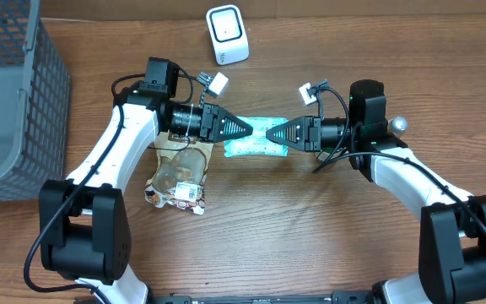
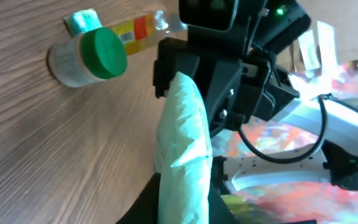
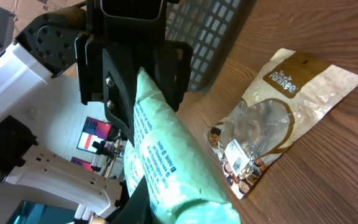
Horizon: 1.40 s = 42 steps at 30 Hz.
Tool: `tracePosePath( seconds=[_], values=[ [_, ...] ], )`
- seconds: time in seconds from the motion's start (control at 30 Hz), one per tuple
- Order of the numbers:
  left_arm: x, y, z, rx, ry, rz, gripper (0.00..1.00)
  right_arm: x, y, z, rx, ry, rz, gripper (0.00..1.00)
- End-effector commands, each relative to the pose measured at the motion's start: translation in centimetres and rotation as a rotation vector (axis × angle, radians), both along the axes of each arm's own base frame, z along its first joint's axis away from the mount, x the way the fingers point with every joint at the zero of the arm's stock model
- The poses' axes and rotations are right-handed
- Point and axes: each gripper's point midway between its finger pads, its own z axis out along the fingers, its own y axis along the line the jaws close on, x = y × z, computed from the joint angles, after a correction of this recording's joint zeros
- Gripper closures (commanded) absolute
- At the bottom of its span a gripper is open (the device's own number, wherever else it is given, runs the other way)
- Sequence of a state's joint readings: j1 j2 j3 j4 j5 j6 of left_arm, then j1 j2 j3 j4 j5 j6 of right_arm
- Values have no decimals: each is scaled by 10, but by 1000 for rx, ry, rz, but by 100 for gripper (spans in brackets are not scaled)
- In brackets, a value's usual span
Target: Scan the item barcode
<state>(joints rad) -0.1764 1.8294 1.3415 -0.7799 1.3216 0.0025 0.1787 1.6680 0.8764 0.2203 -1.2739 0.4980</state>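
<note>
A: Item one, location?
B: Green packet (image 1: 256, 149), held over your desk (image 1: 310, 236) between both arms.
A: Tools?
B: Your left tool (image 1: 248, 128) pinches one end and your right tool (image 1: 271, 133) the other, jaws narrow. A snack bag (image 1: 180, 173) lies nearby.

overhead: fixed above, looks straight down from far, takes in the whole table (image 1: 310, 236) and basket (image 1: 19, 76) | left wrist: very near, looks along the pale green packet (image 2: 182, 155) toward the right arm (image 2: 241, 81) | right wrist: very near, faces the opposite way, toward the left arm (image 3: 129, 62) | shared: packet in all three; snack pouch (image 1: 180, 173) and basket in overhead and right wrist
</note>
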Motion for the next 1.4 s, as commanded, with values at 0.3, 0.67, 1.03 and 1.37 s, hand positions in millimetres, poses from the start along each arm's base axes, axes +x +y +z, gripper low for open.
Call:
tracePosePath(
  seconds=[0.3,0.67,1.03,1.37],
  values=[
    [-7,0,-12,64,68,4,73,12,-3,4,-35,-38,-79,90],
    [-4,4,-25,138,63,23,26,16,-4,2,-47,-37,-102,90],
    [32,40,-10,120,-6,140,1,17,-4,1,-51,-41,-108,89],
    [106,166,-30,530,-74,545,0,27,-12,-24,-149,21,-207,90]
  ],
)
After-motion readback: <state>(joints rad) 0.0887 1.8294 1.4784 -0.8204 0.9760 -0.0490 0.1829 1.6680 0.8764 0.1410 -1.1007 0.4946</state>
